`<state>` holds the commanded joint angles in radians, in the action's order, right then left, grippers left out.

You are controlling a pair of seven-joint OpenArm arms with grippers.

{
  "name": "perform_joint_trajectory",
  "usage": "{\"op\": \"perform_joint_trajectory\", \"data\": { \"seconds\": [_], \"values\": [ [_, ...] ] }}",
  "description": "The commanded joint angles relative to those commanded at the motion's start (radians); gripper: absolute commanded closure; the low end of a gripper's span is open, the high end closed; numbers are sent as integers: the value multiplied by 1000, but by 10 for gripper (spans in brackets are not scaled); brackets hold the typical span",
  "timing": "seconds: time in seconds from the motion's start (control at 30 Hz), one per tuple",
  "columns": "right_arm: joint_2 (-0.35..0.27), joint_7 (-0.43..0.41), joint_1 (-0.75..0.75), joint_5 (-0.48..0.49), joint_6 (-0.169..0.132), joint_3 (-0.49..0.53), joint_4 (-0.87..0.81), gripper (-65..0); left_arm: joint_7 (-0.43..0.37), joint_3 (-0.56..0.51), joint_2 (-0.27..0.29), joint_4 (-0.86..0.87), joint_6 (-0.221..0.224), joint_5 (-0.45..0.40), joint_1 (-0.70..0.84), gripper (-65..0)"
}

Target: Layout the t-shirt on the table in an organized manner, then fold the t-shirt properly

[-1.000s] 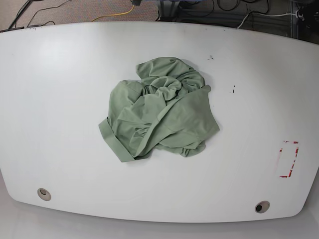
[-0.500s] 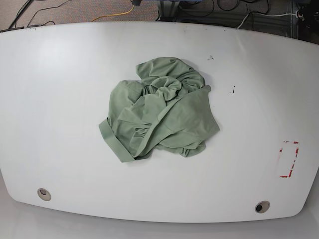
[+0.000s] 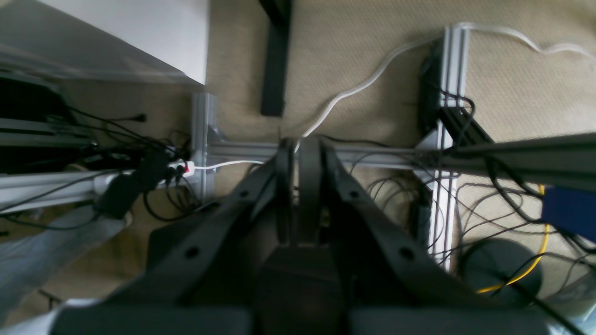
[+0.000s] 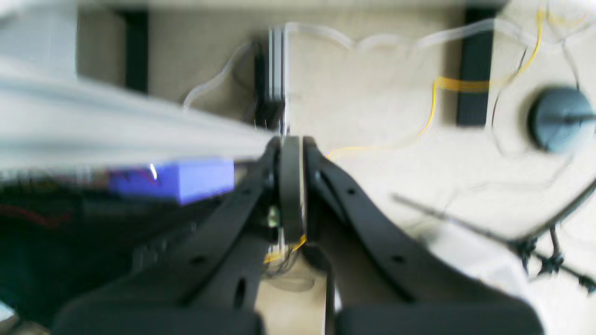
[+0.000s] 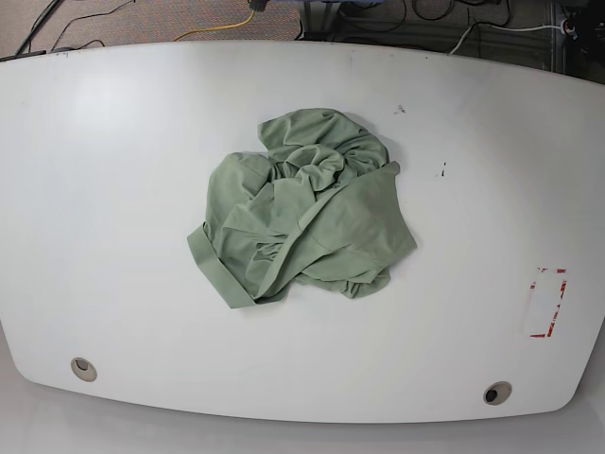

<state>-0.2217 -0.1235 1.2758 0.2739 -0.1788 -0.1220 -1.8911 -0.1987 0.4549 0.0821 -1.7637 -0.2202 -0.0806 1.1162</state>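
Base view: the t-shirt [image 5: 302, 203] is seen crumpled mid-worktop [image 5: 113, 189]; laying-out is unstarted. Left claw [image 3: 296, 153] and right claw [image 4: 291, 153], apparently closed and empty, must be brought over.

Base view high above the table [image 5: 113, 189]; both wrist views floorward, off-table.

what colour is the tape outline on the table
Red. The tape outline sits near the right edge of the white table, clearest in the base view.
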Motion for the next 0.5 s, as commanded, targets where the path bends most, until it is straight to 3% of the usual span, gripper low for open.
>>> {"op": "perform_joint_trajectory", "data": {
  "seconds": [0.5],
  "values": [
    [6,0,-69,0,0,8,-74,-6,-2,0,0,-124,0,2,-6,0]
  ]
}}
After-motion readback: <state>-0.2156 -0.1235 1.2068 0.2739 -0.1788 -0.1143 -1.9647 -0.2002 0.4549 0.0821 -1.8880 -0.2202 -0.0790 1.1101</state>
